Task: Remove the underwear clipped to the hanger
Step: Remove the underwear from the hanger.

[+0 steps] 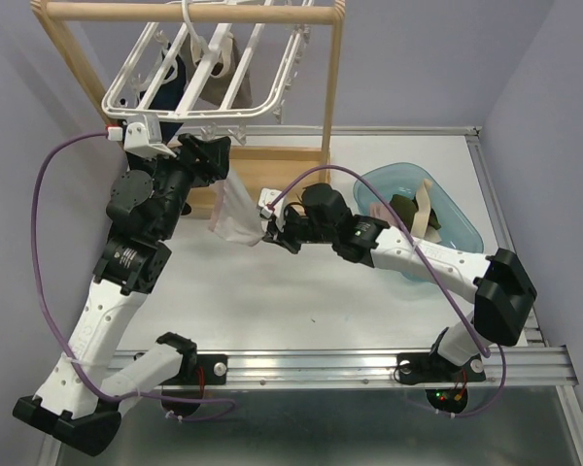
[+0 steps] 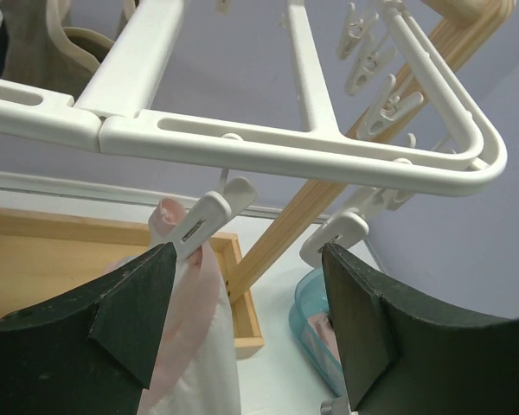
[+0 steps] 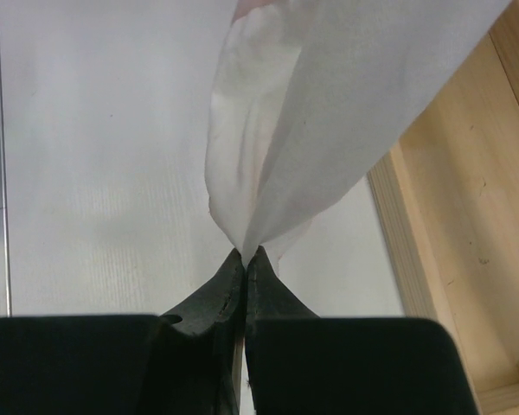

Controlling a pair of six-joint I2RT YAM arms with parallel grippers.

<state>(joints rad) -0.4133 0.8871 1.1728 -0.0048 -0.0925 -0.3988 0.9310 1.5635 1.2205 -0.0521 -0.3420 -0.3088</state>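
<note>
Over the table [image 1: 321,291], right end effector [image 3: 245,257] pinches clipped underwear [image 3: 277,147].

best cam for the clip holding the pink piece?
Left wrist: the clip is close-up between the left gripper's open fingers, biting the pink underwear. Top external hides it behind that gripper. Right wrist shows only cloth.

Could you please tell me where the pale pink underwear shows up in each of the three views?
Top external: pale pink underwear hangs left of centre, below the hanger's near rim.
Left wrist: underwear at lower left, under a clip.
Right wrist: underwear at upper centre, pinched by the right gripper.
Shared landmark: wooden stand base beside it.
</note>
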